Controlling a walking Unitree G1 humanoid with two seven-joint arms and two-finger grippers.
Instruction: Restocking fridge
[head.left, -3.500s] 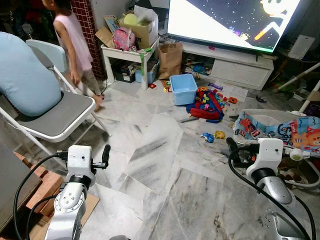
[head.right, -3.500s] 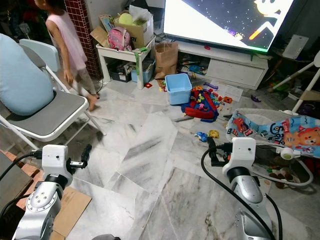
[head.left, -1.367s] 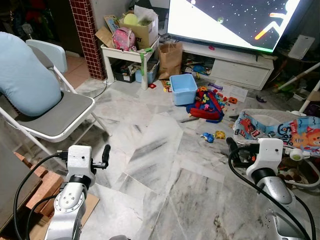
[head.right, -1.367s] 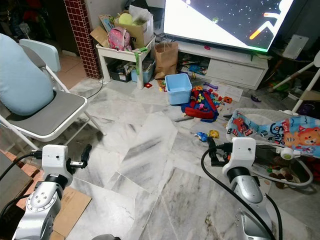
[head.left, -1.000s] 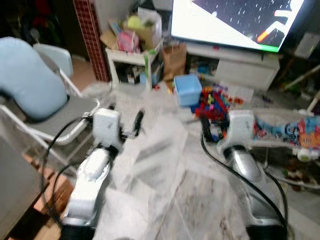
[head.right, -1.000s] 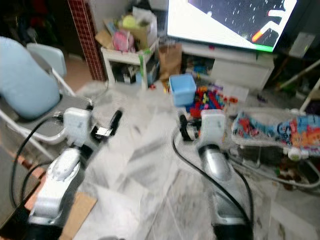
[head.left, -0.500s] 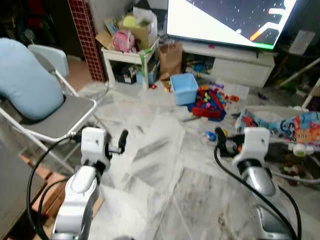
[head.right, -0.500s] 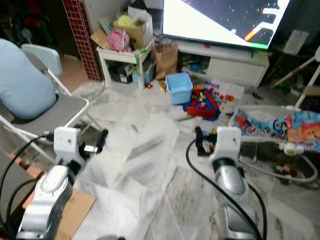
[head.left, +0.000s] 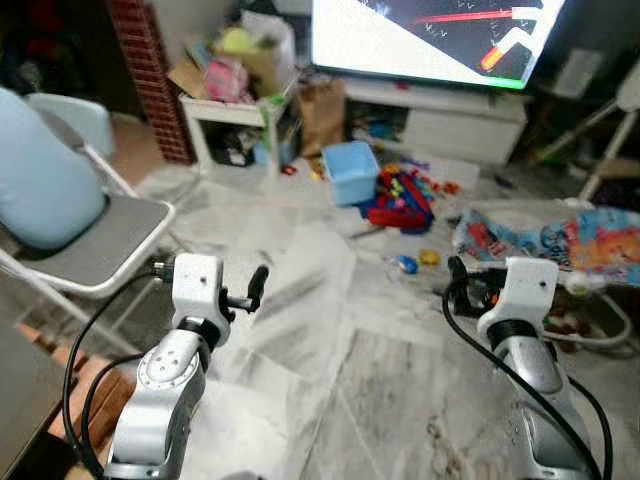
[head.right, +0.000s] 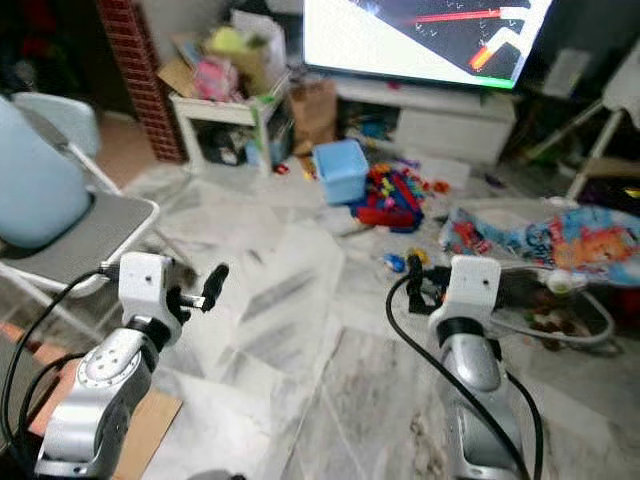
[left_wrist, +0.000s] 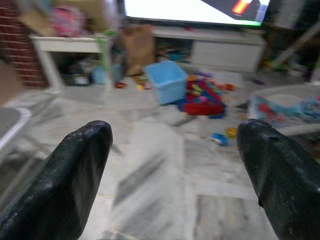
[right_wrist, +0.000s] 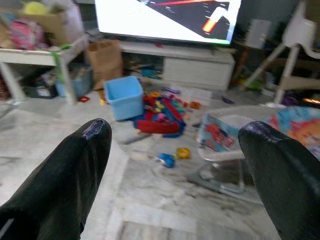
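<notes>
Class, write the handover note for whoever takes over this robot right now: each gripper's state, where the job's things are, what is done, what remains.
Left gripper: open, empty, held out over the marble floor.
Right gripper: open, empty, likewise held forward.
Surroundings: living room, with a blue bin and scattered toys before the TV, and a folding chair on the robot's left.
Job's things: no fridge or groceries in sight.
Done: nothing evident.
Left: find the fridge and stock, then restock.

The right gripper points out over a marble floor, its two black fingers spread wide with nothing between them. Past them stands a blue bin just beside a heap of toys — a small toy car lies apart, nearer the gripper. At the floor's far edge a lit TV sits on a white stand, with a paper bag by a cluttered white table, and a patterned baby bouncer lies near the toys.
</notes>
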